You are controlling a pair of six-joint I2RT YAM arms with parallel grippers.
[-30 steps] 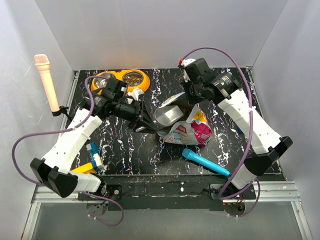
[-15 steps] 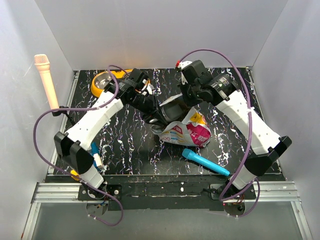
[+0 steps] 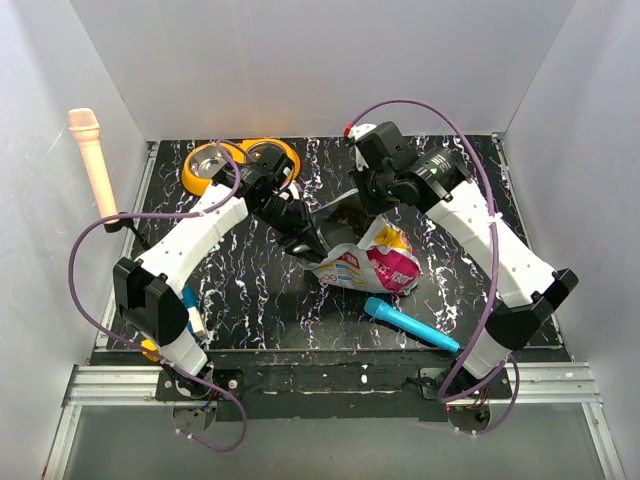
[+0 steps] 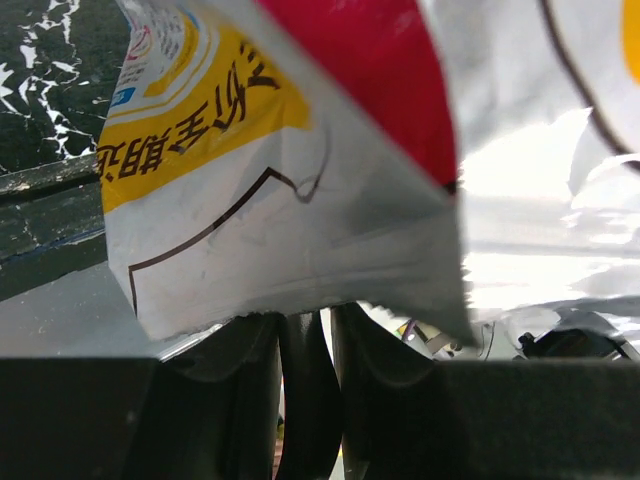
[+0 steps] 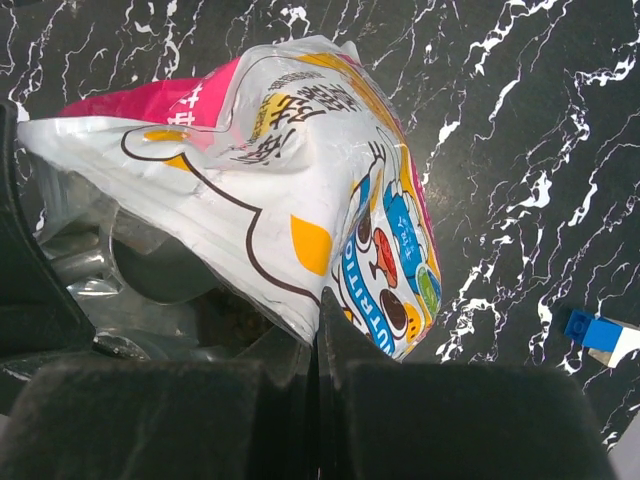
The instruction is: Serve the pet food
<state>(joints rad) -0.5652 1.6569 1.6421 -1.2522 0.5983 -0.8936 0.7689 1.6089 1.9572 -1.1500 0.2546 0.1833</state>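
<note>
Right tool (image 5: 318,335) clamped on pouch (image 5: 300,190) edge, "NUTRITIO" legible, left tool (image 4: 305,340) at pouch mouth, grip unclear

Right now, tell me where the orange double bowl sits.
In the top view, the orange double bowl sits at the far left of the table, just beyond the left arm.

Right gripper (image 5: 318,350) pinches lower edge of printed pouch (image 5: 300,180). Pouch mouth gapes at left, silvery lining showing, grey scoop (image 5: 160,265) inside. Black marbled table (image 5: 520,150) beneath; small blue block (image 5: 590,332) far right.
</note>
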